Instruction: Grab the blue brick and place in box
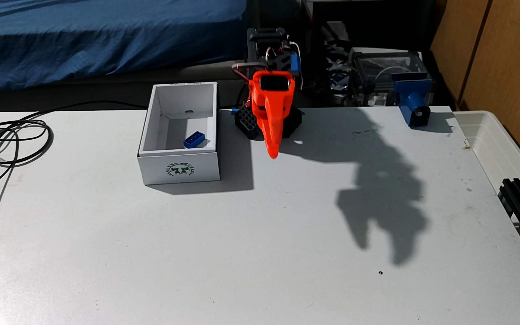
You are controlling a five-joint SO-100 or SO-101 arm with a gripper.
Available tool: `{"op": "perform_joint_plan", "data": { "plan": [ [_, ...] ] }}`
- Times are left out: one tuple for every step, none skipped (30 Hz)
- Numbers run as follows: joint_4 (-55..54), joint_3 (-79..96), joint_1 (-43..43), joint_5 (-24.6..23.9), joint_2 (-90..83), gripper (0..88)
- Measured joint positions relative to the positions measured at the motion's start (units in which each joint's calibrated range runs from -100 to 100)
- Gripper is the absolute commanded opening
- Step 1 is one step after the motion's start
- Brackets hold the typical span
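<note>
Blue brick (194, 139) lies studs-up on the floor of the box (178, 168), near its right front corner in the fixed view, so we judge the drop done. Nearest us, bare table (190, 250) carries the arm's long shadow. Next back, the box's emblem side faces the camera. Right of the box, the orange gripper (273, 153) hangs tip-down over the table, clear of the box, grasping nothing; its fingers are partly open. Farther back: cables (8, 140) at left, a blue mount (413, 100) at right.
</note>
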Motion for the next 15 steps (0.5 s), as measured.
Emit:
{"op": "perform_joint_plan", "data": {
  "plan": [
    [0.1,0.4,0.1,0.2,-0.3,14.8],
    [0.4,1.2,0.4,0.3,-0.4,14.8],
    [1.1,1.5,0.7,0.4,-0.4,14.8],
    [2.1,1.5,1.1,0.4,-0.4,15.0],
    [3.8,1.5,1.2,0.4,-0.5,15.2],
    [6.0,1.5,1.3,0.4,-0.5,15.4],
    [8.3,1.6,1.3,0.4,-0.5,15.4],
    [10.6,1.6,1.3,0.4,-0.5,15.0],
    [12.5,1.6,1.3,0.4,-0.5,14.9],
    [14.1,1.6,1.3,0.4,-0.5,14.8],
    [15.5,1.6,1.3,0.4,-0.5,14.8],
    [16.5,1.6,1.3,0.4,-0.5,14.7],
    [17.1,1.6,1.3,0.4,-0.5,14.6],
    [17.6,1.6,1.5,0.4,-0.5,14.5],
    [17.9,1.6,1.5,0.4,-0.5,13.2]
  ]
}}
